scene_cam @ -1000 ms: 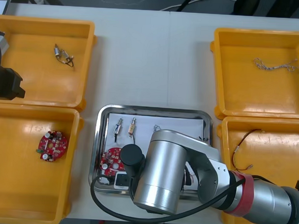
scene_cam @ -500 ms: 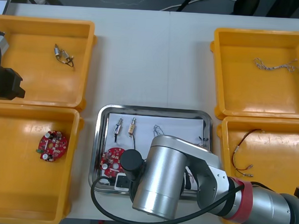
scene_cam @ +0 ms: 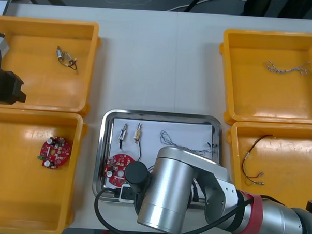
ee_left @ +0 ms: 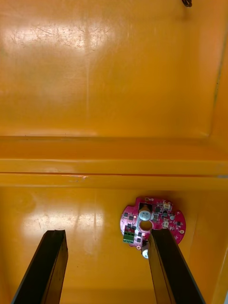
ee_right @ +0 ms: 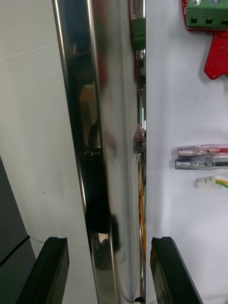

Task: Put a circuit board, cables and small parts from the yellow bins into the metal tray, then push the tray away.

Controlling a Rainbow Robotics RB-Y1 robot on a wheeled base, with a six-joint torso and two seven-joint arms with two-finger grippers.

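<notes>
Since the tray (scene_cam: 106, 146) at the table's (scene_cam: 158, 60) near edge holds a board (scene_cam: 118, 165), small parts (scene_cam: 132, 131) and cables (scene_cam: 182, 142), loading looks done, the push left; the right gripper (ee_right: 109, 247), spread wide, straddles its near rim, and the left gripper (ee_left: 107, 237) hangs spread, empty, over the left bins (scene_cam: 23, 80).

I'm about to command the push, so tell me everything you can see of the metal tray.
The metal tray is a shiny rectangular pan with rounded corners and a raised rim, white inside. It lies flat on the table between the yellow bins. It holds a red circuit board, two small metal parts and a thin cable. The right arm covers its near side. The open right gripper straddles the rim, one finger outside and one over the white floor. Whether they touch cannot be told.
</notes>
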